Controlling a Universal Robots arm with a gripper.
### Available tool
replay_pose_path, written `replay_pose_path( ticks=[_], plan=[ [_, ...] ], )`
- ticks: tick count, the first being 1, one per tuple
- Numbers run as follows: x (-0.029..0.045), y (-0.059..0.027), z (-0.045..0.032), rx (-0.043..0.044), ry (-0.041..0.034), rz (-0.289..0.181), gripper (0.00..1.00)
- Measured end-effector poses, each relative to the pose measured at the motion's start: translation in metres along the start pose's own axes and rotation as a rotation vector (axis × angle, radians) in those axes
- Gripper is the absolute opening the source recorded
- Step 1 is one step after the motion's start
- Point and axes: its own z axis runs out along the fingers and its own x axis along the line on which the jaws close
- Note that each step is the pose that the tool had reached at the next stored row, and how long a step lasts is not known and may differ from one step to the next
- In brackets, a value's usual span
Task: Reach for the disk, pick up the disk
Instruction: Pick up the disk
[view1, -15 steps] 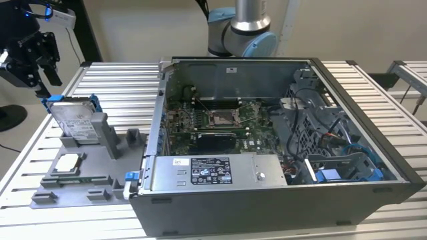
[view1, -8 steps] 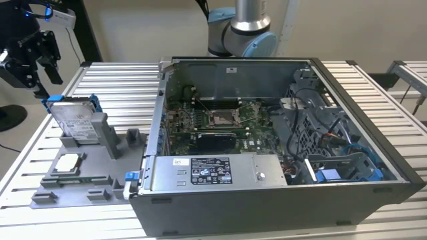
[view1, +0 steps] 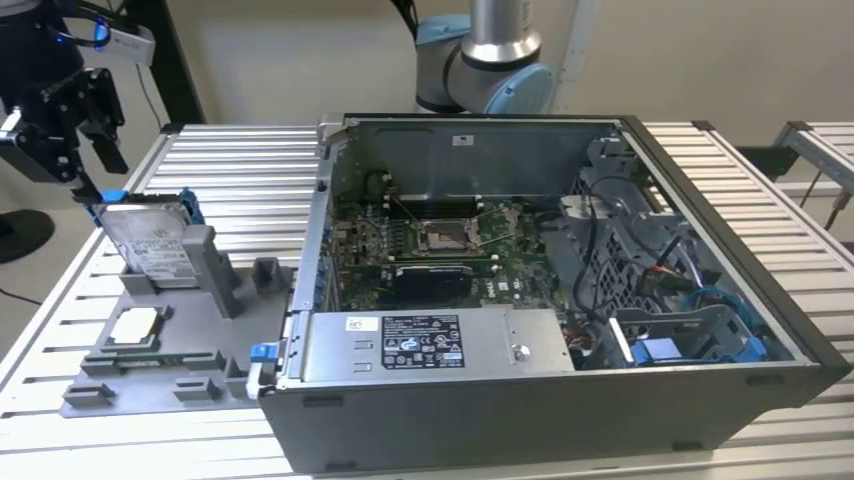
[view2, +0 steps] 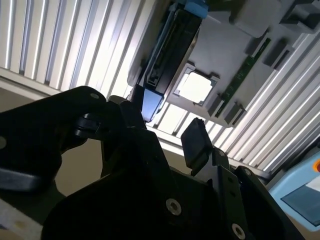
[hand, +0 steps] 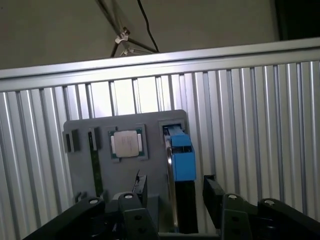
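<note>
The disk (view1: 150, 240) is a silver drive with a white label and a blue bracket, standing on edge in a slot of the grey fixture (view1: 174, 375) at the exterior view's left. My black gripper (view1: 96, 165) hangs just above its upper end, apart from it, open and empty. In the first wrist view the disk (hand: 181, 157) appears edge-on with its blue end up, lined up with the gap between the gripper's (hand: 176, 192) fingers. The second wrist view has the disk's (view2: 165, 50) dark edge beyond the gripper (view2: 165, 130).
A small square CPU chip (view1: 136, 325) lies in the fixture beside the disk. An open computer case (view1: 534, 300) with its motherboard and cables stands at the exterior view's right of the fixture. Everything rests on a ribbed metal table (view1: 240, 170).
</note>
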Motion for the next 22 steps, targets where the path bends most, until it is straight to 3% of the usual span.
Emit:
replay_pose_path(
  ticks=[11, 17, 22],
  plan=[
    [-0.0033, 0.0016, 0.0199, -0.0002, -0.0003, -0.001, 1.00],
    [-0.0107, 0.0041, 0.0308, -0.0005, -0.0071, -0.002, 1.00],
    [-0.0105, 0.0044, 0.0397, -0.0012, -0.0074, -0.003, 1.00]
  ],
)
